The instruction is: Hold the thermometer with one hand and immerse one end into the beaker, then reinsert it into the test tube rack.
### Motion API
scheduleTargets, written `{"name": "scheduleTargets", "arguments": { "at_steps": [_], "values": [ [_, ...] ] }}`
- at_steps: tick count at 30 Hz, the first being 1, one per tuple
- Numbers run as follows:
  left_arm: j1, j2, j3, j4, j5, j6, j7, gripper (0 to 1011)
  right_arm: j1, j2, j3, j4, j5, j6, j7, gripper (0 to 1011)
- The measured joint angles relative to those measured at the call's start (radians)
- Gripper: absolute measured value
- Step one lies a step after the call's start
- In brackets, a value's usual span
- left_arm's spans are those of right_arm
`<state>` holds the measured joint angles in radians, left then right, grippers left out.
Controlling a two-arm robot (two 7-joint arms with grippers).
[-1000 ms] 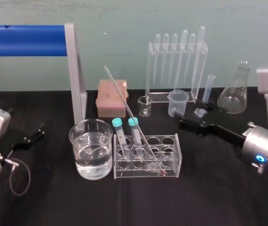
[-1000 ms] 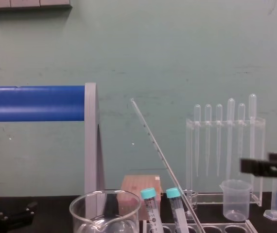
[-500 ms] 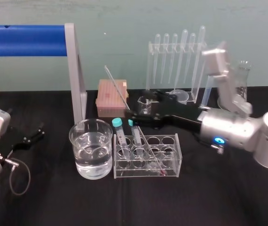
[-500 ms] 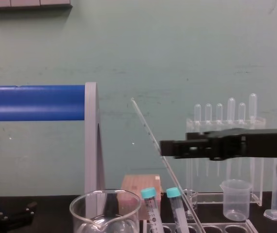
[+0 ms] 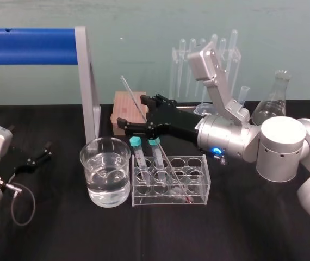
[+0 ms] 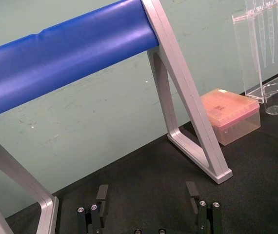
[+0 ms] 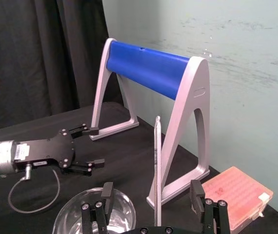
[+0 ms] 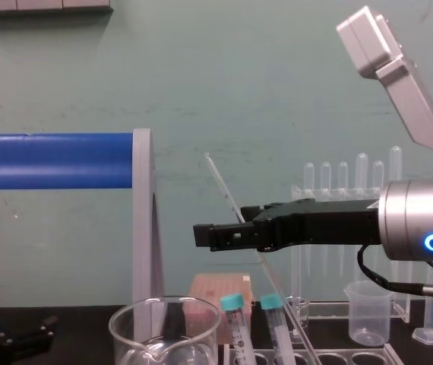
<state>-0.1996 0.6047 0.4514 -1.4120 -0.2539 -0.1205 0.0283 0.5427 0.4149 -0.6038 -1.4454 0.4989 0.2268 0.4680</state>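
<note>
At centre of the head view | my right gripper (image 5: 136, 111) reaches in level from the frame's right, fingers spread, gripping nothing | thermometer (image 5: 133, 98) stands between them, foot in the rack (image 5: 196, 159), long axis leaning toward upper left | left gripper (image 5: 32, 159) parked at left edge, farther off, fingers apart
</note>
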Motion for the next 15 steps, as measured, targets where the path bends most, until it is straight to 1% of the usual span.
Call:
{"name": "scheduleTargets", "arguments": {
  "at_steps": [6, 15],
  "values": [
    [0.000, 0.000, 0.000, 0.000, 0.000, 0.000, 0.000, 1008, 0.003, -0.013, 0.005, 0.009, -0.016, 0.004, -0.002, 1003],
    [0.000, 0.000, 0.000, 0.000, 0.000, 0.000, 0.000, 1008, 0.003, -0.012, 0.006, 0.009, -0.017, 0.005, -0.002, 1003]
  ]
}}
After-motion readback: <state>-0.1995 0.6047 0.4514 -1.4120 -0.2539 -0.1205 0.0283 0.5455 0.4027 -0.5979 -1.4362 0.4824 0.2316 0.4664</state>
